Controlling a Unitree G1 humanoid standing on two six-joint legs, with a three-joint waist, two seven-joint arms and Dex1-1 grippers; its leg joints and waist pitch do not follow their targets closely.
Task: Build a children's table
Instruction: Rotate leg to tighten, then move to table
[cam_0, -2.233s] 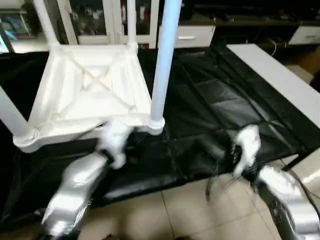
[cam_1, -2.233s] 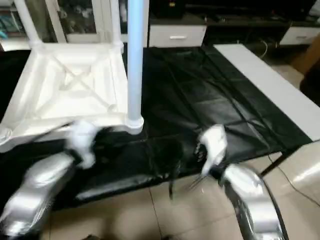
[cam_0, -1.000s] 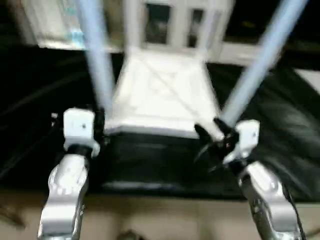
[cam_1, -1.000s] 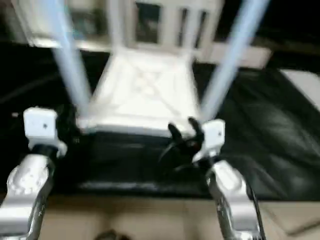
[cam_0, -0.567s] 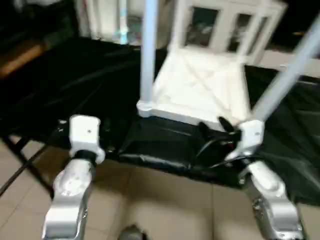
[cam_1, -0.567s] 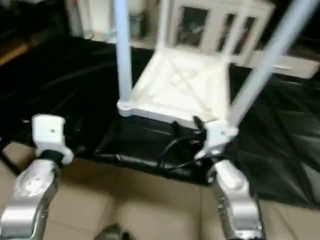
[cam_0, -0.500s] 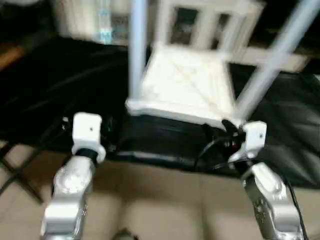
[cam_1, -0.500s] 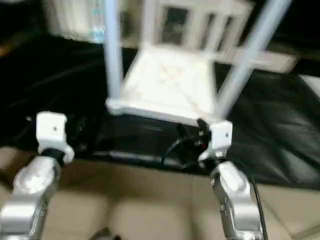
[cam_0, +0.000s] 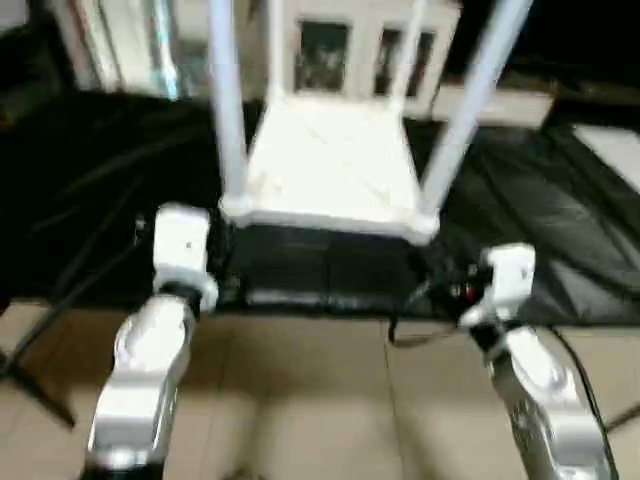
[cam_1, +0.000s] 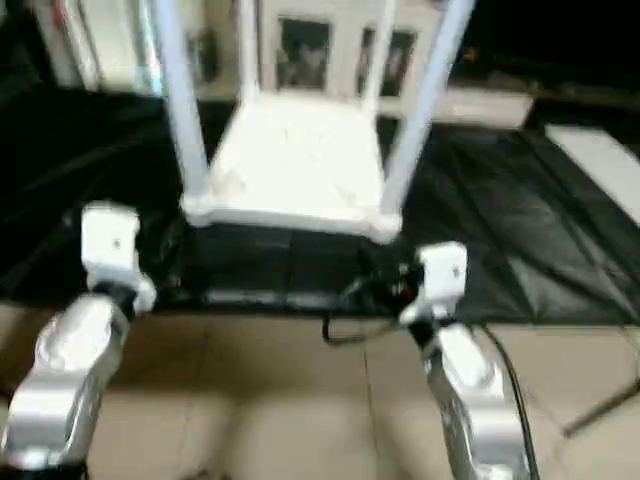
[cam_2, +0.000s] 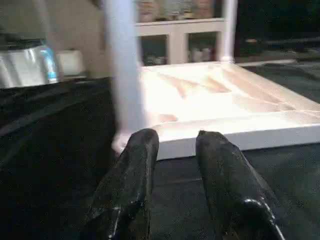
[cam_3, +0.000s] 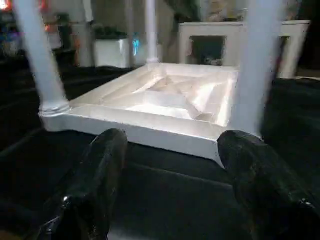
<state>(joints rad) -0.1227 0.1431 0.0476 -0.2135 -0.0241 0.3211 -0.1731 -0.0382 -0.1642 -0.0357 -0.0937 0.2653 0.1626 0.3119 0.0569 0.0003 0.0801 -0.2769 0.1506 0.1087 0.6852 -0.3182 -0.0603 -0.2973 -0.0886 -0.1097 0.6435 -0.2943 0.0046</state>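
The children's table (cam_0: 330, 160) lies upside down on the black cloth, its ribbed underside up and its white legs standing upright. The near-left leg (cam_0: 225, 100) and the near-right leg (cam_0: 470, 100) rise at its front corners. My left gripper (cam_2: 175, 142) is open a little and empty, a short way in front of the near edge beside the near-left leg (cam_2: 125, 75). My right gripper (cam_3: 175, 145) stands a little open and empty, facing the near edge (cam_3: 150, 132) between the two front legs. Neither gripper touches the table.
The black-cloth work table (cam_0: 560, 200) stretches to both sides and ends just ahead of my wrists, with tiled floor (cam_0: 320, 400) below. A white board (cam_0: 615, 150) lies at the far right. White cabinets (cam_0: 350, 50) stand behind. A black cable (cam_0: 420, 330) hangs by my right wrist.
The camera has swung, so the table now sits centred and square-on. Both arms have moved from the table's front edge to face the near corners. Neither gripper's opening has changed.
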